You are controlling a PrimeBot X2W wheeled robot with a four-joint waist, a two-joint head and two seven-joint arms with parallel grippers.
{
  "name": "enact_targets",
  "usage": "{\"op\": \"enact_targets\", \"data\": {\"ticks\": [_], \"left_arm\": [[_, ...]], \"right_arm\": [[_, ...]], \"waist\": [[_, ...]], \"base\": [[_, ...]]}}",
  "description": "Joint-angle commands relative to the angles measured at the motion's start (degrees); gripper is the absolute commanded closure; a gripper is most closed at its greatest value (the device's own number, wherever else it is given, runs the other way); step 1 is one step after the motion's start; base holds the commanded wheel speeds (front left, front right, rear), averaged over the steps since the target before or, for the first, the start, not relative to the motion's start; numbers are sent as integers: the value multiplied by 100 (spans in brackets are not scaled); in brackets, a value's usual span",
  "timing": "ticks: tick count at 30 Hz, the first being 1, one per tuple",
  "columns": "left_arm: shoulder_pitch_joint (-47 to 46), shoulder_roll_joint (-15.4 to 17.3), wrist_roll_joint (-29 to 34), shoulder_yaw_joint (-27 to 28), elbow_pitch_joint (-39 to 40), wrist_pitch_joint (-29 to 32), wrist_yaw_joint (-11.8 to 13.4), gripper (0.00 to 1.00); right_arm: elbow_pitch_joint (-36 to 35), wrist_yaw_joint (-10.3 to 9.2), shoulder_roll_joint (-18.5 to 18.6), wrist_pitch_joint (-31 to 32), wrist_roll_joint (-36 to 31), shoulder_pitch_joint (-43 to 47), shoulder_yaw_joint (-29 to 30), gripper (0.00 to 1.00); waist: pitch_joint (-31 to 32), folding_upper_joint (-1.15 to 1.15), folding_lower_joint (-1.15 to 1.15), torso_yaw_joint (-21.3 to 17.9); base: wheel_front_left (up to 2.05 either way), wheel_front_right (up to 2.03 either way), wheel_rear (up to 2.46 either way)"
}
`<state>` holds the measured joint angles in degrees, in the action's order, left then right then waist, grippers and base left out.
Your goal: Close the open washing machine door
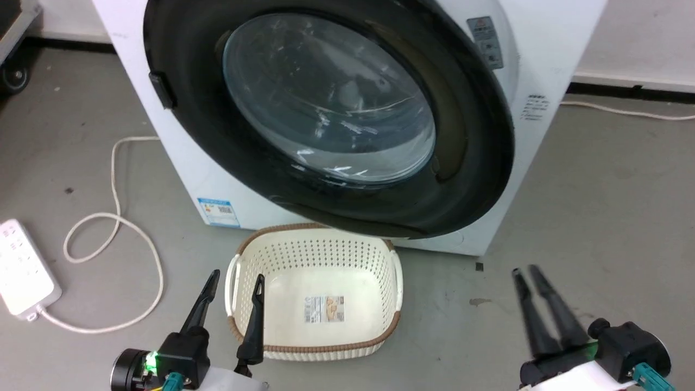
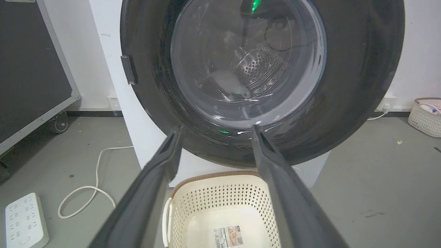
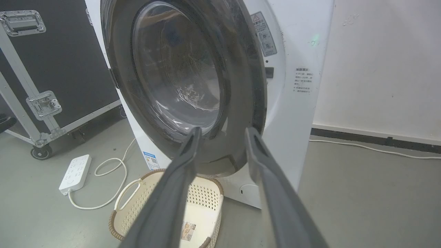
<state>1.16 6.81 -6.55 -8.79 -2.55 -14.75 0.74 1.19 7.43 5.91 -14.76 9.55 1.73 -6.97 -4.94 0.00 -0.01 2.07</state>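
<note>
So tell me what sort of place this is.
Probably a lab or test room rather than a home laundry: a washing machine stands on a bare grey floor, beside a wheeled black flight case, with a power strip lying loose.

This looks like a lab or test room, not a home laundry. 1 front-loading washing machine (image 1: 543,60) stands alone on a bare grey concrete floor (image 1: 597,217), against plain white walls (image 3: 379,69) with black skirting (image 3: 361,138). Beside it is a black flight case (image 3: 51,51) with metal edging and castors. A white power strip (image 1: 21,271) and its loose cable (image 1: 113,174) lie on the floor near a cream laundry basket (image 1: 315,252).
</note>
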Motion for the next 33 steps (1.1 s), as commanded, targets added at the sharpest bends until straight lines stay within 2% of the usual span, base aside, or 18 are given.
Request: {"op": "enact_targets", "data": {"ticks": [1,7,11,14,19,27,33], "left_arm": [[-28,-20,50,3,28,-24,-39,0],[-317,-99,237,-76,83,-25,-120,0],[-564,-168,364,-234,62,-25,-156,0],[-736,-232,388,-253,101,-25,-62,0],[-961,-294,416,-330,190,-25,9,0],[-1170,-354,283,-339,297,-25,82,0],[-1246,-371,271,-348,322,-25,101,0]], "right_arm": [[-27,6,49,-24,12,-85,-26,100],[44,6,455,-20,165,-887,-533,100],[214,6,969,144,425,-1770,-1001,100],[356,6,1408,354,770,-2420,-1254,100],[662,6,1997,592,1316,-3402,-1450,100],[1408,6,2391,804,2130,-4413,-1516,100],[2030,6,2449,891,2428,-5002,-1436,100]], "waist": [[-116,0,1,74],[-731,0,1,228],[-1208,0,1,343],[-1535,0,1,442],[-1970,0,1,575],[-2251,0,1,750],[-2348,0,1,801]], "base": [[0,0,0],[0,0,0],[0,0,0],[0,0,0],[0,0,0],[0,0,0],[0,0,0]]}}
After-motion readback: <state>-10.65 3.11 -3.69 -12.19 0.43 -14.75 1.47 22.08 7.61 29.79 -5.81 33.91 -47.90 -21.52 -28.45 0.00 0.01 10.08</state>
